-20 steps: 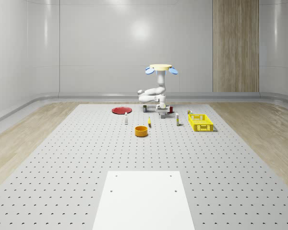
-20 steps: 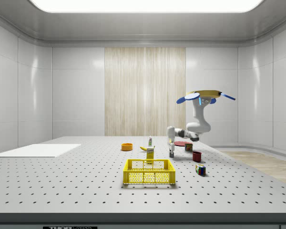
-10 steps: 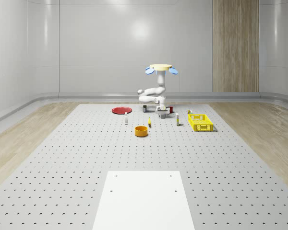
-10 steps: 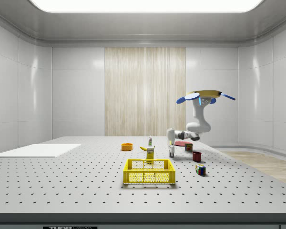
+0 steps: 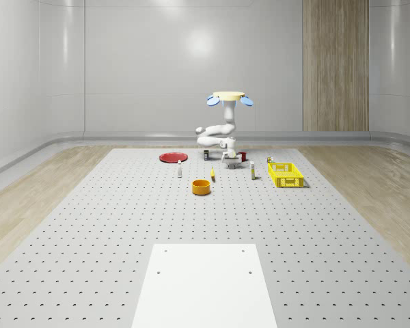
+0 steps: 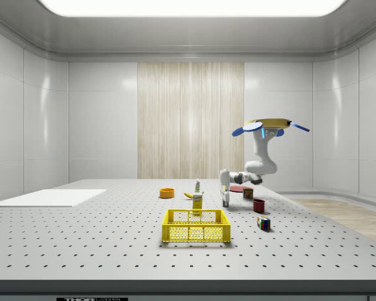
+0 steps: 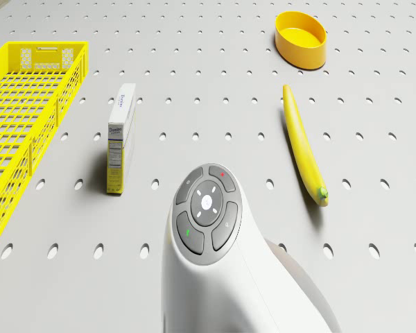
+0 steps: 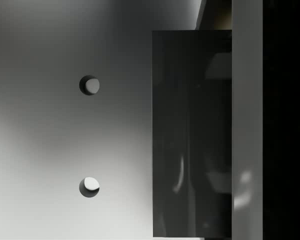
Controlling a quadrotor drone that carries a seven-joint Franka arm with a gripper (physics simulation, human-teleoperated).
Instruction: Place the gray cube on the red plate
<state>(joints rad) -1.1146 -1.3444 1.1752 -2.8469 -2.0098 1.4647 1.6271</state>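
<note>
The drone (image 5: pixel 229 96) hovers over the far part of the perforated table (image 5: pixel 109 225), its white arm folded down beneath it. The gripper (image 5: pixel 229 161) hangs just above the table and is shut on the gray cube (image 8: pixel 192 135); the wrist view has the cube's dark face close up, with the table's holes beyond it. In the side view the gripper (image 6: pixel 225 200) is down at the cube, which rests on the surface. The red plate (image 5: pixel 171 158) lies flat to the whole-scene view's left of the gripper, apart from it.
Near the gripper are a dark red cup (image 5: pixel 242 156), a banana (image 7: pixel 303 144), a small upright box (image 7: pixel 120 139) and a white bottle (image 5: pixel 180 169). A yellow bowl (image 5: pixel 201 186) and a yellow basket (image 5: pixel 285 174) stand nearer the camera. A white panel (image 5: pixel 203 283) lies at the front.
The gripper has come down over the gray cube, which has stayed on the table. The drone stays in about the same place.
</note>
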